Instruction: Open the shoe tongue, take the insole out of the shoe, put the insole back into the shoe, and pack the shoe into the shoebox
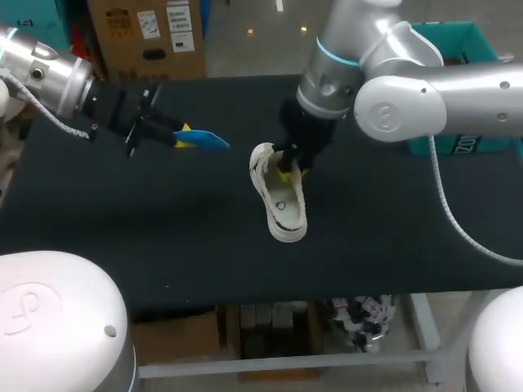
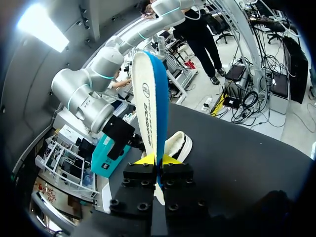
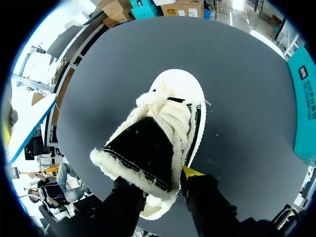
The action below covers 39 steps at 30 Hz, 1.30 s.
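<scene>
A white shoe [image 1: 279, 198] lies on the black table [image 1: 122, 220], heel toward the front edge. My right gripper [image 1: 290, 167] stands over its front part. In the right wrist view the black, fleece-edged tongue [image 3: 143, 148] rises between that gripper's [image 3: 160, 185] fingers, which stand apart, open. My left gripper [image 1: 184, 136] hovers over the table's left part, shut on the heel end of a blue-edged white insole [image 1: 208, 140]. In the left wrist view the insole [image 2: 148, 89] sticks straight out from the yellow tips [image 2: 157, 159], its printed white face showing. The shoe [image 2: 177, 144] lies beyond them.
A teal shoebox [image 1: 462, 41] stands at the table's far right, partly behind my right arm, and shows in the right wrist view [image 3: 303, 98]. Bare black tabletop lies to the left of and in front of the shoe.
</scene>
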Each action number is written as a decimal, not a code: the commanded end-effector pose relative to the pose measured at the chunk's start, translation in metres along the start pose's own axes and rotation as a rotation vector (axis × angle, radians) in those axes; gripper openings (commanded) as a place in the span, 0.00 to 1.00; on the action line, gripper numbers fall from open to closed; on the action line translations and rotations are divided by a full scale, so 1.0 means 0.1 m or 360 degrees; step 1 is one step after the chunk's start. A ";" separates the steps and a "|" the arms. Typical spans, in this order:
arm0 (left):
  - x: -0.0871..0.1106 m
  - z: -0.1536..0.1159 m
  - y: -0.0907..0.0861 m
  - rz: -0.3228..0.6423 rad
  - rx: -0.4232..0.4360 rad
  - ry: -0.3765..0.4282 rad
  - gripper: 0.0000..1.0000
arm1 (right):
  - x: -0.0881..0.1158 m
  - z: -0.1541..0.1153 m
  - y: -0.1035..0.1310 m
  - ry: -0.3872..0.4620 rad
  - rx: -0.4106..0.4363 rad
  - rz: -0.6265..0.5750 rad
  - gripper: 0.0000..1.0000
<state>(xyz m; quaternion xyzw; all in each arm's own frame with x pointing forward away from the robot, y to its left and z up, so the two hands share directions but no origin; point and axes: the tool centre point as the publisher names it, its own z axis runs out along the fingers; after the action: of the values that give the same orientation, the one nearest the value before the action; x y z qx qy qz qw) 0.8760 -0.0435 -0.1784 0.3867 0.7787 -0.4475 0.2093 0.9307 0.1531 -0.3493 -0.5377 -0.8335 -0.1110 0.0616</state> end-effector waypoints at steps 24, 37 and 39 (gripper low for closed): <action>0.06 0.39 -0.38 0.0229 0.0152 0.0077 0.00 | 0.00 -0.71 -0.33 0.0066 0.0009 0.0011 1.00; 0.11 0.65 -0.52 0.0316 0.0185 0.0127 0.00 | -0.10 -0.86 -0.57 0.0526 0.0248 0.1075 1.00; 0.14 0.69 -0.54 0.0336 0.0200 0.0131 0.00 | -0.10 -0.93 -0.65 0.0524 0.0208 0.1100 1.00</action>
<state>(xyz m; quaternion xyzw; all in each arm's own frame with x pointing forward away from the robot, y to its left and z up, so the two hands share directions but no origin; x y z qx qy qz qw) 0.8243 -0.1105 -0.1894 0.4957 0.7153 -0.4517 0.1965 0.8808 0.1097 -0.2796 -0.6800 -0.7007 -0.0954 0.1935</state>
